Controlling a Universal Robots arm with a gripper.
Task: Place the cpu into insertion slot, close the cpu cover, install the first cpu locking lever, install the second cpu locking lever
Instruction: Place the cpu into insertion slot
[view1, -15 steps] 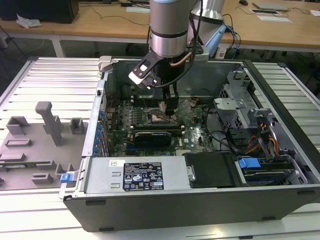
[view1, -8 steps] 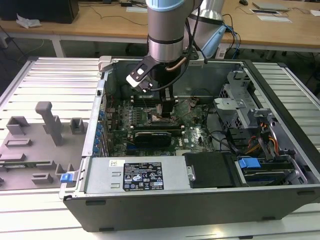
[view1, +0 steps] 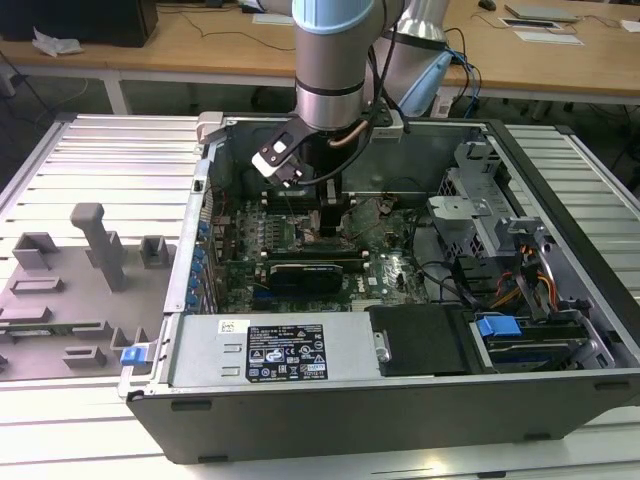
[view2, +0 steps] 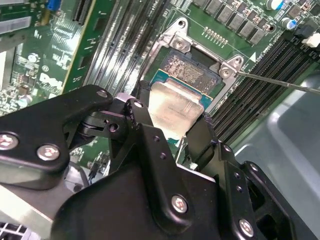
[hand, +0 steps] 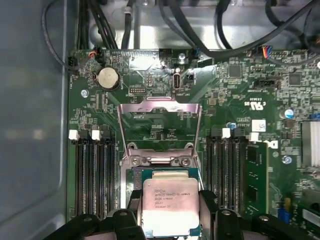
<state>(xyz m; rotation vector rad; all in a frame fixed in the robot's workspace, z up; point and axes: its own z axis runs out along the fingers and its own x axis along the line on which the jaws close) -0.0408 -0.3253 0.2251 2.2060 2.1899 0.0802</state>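
Closest to the lens in both wrist views, the gripper (view2: 170, 116) (hand: 170, 200) has its black fingers (view2: 142, 125) pinching the cpu (view2: 175, 102) (hand: 167, 212) by two opposite edges. The chip's near edge is cut off in the first wrist view.

I read the exterior view from its left. First comes a grey fixture plate (view1: 70, 280) with moulded blocks, then the open computer case (view1: 400, 420). There the arm (view1: 335, 60) drops straight down over the green motherboard (view1: 395, 265), and its wrist blocks my line to the socket. At the exterior view's right sits a drive cage (view1: 490, 230) with a tangle of cables (view1: 530, 280).

In the first wrist view, memory slots (hand: 92, 170) flank the socket area. The cpu cover (hand: 160, 112) is swung open just beyond the chip, with board showing through its window.

In the second wrist view, the insertion slot (view2: 192, 70) shows as a strip of dull contacts past the chip's far edge. The chip covers the rest, and I cannot tell whether it is seated or hanging just above. To the right, a thin metal rod (view2: 275, 80) crosses more memory slots and runs out of frame.
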